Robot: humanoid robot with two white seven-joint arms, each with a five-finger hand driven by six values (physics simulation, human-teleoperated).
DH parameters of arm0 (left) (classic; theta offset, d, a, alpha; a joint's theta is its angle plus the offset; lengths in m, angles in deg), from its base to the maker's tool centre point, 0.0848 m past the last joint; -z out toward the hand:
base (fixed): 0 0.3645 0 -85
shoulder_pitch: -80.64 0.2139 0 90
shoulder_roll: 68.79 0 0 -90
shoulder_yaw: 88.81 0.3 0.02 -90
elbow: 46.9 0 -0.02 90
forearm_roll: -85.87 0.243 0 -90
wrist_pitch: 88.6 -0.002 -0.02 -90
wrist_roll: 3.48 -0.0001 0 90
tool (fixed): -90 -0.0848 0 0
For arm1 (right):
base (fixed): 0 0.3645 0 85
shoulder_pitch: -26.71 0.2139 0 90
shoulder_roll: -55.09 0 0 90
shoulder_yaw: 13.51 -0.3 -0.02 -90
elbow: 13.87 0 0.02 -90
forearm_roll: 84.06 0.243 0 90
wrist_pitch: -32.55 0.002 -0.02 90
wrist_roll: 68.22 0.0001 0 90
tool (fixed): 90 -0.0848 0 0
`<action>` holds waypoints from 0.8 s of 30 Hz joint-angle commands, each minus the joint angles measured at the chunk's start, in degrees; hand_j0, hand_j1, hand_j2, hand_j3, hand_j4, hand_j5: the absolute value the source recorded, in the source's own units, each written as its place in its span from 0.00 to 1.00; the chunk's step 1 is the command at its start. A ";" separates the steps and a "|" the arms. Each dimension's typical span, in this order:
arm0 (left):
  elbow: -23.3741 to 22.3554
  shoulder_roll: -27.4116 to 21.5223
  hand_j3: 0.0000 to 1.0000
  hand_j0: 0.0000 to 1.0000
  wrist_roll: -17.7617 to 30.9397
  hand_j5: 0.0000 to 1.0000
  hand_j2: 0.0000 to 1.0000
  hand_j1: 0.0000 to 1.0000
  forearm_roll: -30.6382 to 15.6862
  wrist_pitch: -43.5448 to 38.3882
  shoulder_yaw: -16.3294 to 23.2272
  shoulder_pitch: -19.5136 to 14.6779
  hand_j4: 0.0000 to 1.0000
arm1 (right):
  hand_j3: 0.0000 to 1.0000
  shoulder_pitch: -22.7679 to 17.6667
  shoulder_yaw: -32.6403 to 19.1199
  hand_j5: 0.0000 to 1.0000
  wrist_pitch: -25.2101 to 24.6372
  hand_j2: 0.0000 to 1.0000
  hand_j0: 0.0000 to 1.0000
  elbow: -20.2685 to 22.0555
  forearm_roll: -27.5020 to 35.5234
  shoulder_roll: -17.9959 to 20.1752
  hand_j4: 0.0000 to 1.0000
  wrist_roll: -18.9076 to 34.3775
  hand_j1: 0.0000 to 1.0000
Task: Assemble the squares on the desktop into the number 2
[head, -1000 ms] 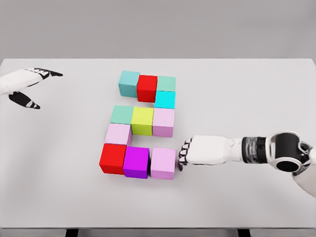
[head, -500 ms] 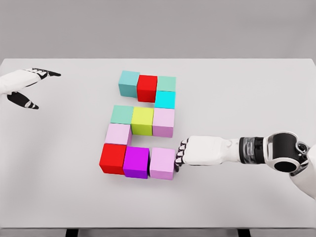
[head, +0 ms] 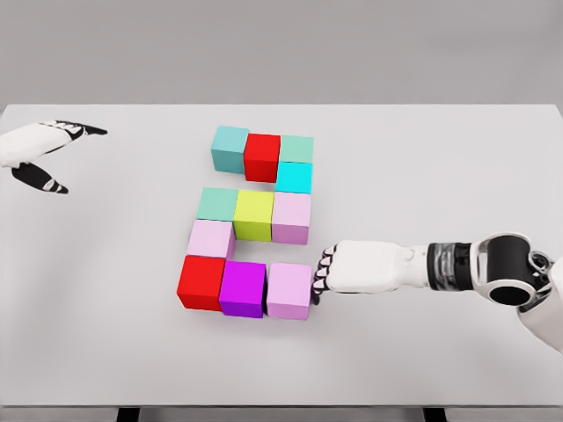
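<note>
1. The right hand (head: 339,268) lies low over the white table (head: 440,176), right of the frame's middle, its arm coming in from the right edge. Its fingers (head: 320,274) are curled under into a loose fist that grips nothing; the knuckles press against the right face of the pale pink cube (head: 290,290).
2. That pale pink cube ends the bottom row of the figure. To its left, touching, sits the magenta cube (head: 243,288), and left of that the red cube (head: 201,282).
3. Above the red cube, a light pink cube (head: 210,238) forms the left upright.
4. The middle row runs left to right: a sea-green cube (head: 217,204), a yellow-green cube (head: 253,215), and a lilac cube (head: 291,217), all side by side.
5. Above the lilac cube sits a cyan cube (head: 294,177), forming the right upright.
6. The top row, in the upper middle of the frame, reads left to right: a teal cube (head: 230,147), a second red cube (head: 262,156), and a mint cube (head: 296,148).
7. Together the cubes lie in the shape of a 2, left of the right hand.
8. No cube carries any writing or label.
9. The left hand (head: 35,154) hovers at the upper left edge of the frame, well apart from the cubes, fingers spread and holding nothing.
10. Nothing stands between the right hand and the cubes.
</note>
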 commanded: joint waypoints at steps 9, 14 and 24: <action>-0.10 -0.11 1.00 1.00 -0.10 1.00 1.00 1.00 -0.42 -0.07 -0.60 0.00 1.00 | 0.59 0.00 -0.62 0.59 -0.15 0.59 0.59 -0.08 0.42 0.10 0.59 -0.02 0.59; -0.36 -0.11 1.00 1.00 -0.10 1.00 1.00 1.00 -0.50 -0.07 -0.60 0.00 1.00 | 0.59 -0.09 -0.53 0.59 -0.15 0.59 0.59 -0.08 0.34 -0.34 0.59 -0.02 0.59; -0.45 -0.11 1.00 1.00 -0.10 1.00 1.00 1.00 -0.50 -0.07 -0.68 0.00 1.00 | 0.59 -0.09 -0.36 0.59 -0.15 0.59 0.59 0.00 0.25 -0.87 0.59 -0.02 0.59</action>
